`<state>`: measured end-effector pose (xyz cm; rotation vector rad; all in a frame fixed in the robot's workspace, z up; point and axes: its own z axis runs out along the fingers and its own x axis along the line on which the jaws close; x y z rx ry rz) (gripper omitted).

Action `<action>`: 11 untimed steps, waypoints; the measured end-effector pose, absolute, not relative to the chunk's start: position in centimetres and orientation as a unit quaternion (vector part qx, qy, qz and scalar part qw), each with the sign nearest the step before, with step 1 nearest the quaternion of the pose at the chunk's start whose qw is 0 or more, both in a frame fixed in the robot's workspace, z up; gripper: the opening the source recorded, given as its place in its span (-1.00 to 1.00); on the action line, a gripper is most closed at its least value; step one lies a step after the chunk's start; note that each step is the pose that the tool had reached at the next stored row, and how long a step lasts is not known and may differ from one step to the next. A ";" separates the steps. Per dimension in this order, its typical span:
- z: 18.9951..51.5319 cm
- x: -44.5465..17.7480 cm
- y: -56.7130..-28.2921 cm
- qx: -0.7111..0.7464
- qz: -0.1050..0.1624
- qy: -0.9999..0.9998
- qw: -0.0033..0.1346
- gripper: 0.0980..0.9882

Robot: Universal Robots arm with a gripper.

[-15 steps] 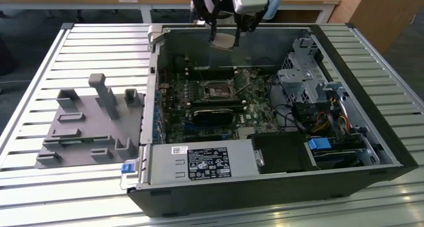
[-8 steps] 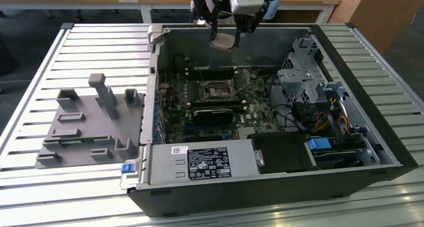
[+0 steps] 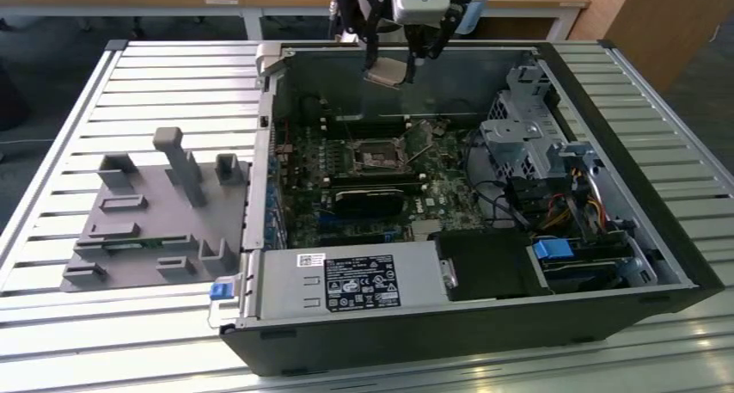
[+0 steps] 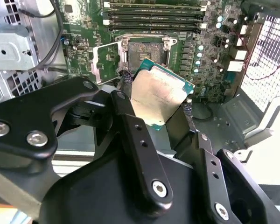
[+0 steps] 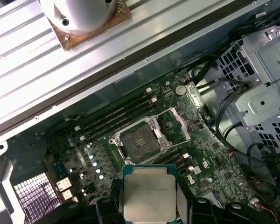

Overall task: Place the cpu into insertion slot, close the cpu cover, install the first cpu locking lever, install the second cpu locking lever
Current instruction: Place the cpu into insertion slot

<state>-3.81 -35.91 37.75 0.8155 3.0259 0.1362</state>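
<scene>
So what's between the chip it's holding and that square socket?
Only open air: in the exterior view the cpu hangs well above the insertion slot.

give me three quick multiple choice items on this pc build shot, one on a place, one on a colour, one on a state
1. Where is the cpu relative to the insertion slot?
A seated in it
B held in the gripper, clear of it
C lying flat beside it

2. What colour is the circuit board?
A green
B red
C white

3. How does the cpu cover stand?
A shut over the slot
B held in the gripper
C swung open at the slot's side

Answers:
1 B: both wrist views show the cpu gripped, with the slot empty beyond it.
2 A: the board is green around the slot in both wrist views.
3 C: the silver frame is tipped up beside the bare slot.
</scene>
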 end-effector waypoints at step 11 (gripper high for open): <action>37.7 -3.8 -35.9 0.299 0.043 0.953 0.004 0.00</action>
